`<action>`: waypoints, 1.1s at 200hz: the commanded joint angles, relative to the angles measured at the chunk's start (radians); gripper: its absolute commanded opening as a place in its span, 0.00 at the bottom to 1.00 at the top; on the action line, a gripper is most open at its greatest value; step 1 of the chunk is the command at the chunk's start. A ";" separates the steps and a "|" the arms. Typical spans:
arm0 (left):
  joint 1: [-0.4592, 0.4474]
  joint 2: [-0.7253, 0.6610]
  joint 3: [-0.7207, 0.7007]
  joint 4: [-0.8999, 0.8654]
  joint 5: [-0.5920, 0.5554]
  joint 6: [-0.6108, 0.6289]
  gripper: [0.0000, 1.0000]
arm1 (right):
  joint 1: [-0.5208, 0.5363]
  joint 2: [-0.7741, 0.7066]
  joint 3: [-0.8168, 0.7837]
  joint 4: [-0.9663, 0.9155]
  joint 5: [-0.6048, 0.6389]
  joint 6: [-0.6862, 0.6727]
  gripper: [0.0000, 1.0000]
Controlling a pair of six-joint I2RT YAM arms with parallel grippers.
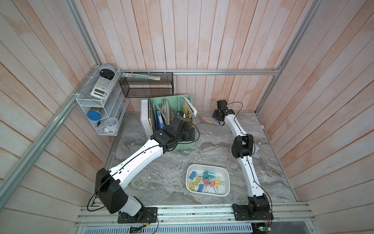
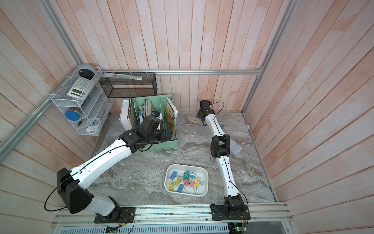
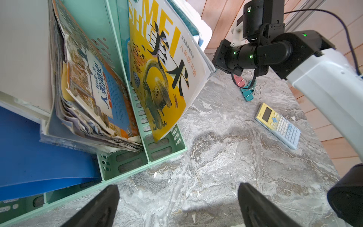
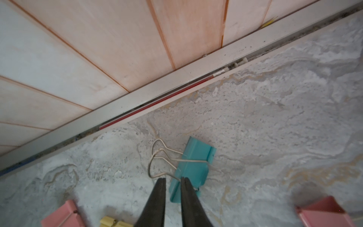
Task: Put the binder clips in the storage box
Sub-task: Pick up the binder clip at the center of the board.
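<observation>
The white storage box [image 1: 206, 165] sits near the front of the marble table and holds several binder clips [image 1: 204, 180] in pink, yellow, blue and teal. More clips lie loose at the back: a pink one [image 1: 201, 120] and a yellow one [image 1: 208, 121]. My right gripper [image 4: 173, 179] is down at the back wall, its jaws nearly together on the edge and wire handle of a teal binder clip [image 4: 194, 167]. Pink clips [image 4: 60, 214] and a yellow clip [image 4: 112, 221] lie beside it. My left gripper [image 3: 177, 186] hangs open over bare table beside the file holder, holding nothing.
A mint-green file holder [image 3: 143, 110] full of books stands at the back left. A yellow-and-blue calculator [image 3: 279, 125] lies right of the right arm. A black mesh basket [image 1: 146, 85] and a white wire shelf [image 1: 101, 101] hang on the walls.
</observation>
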 commanded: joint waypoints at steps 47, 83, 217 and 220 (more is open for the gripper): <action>0.019 -0.054 -0.047 0.060 0.017 -0.022 1.00 | -0.009 -0.111 -0.148 0.087 -0.005 -0.001 0.00; 0.022 -0.061 -0.062 0.088 0.019 -0.030 1.00 | -0.021 -0.142 -0.161 0.109 -0.034 0.090 0.00; 0.032 -0.070 -0.075 0.071 0.016 -0.040 1.00 | -0.049 -0.005 -0.027 0.139 -0.165 0.281 0.51; 0.031 -0.070 -0.075 0.072 0.016 -0.040 1.00 | -0.049 -0.004 -0.028 0.139 -0.164 0.283 0.51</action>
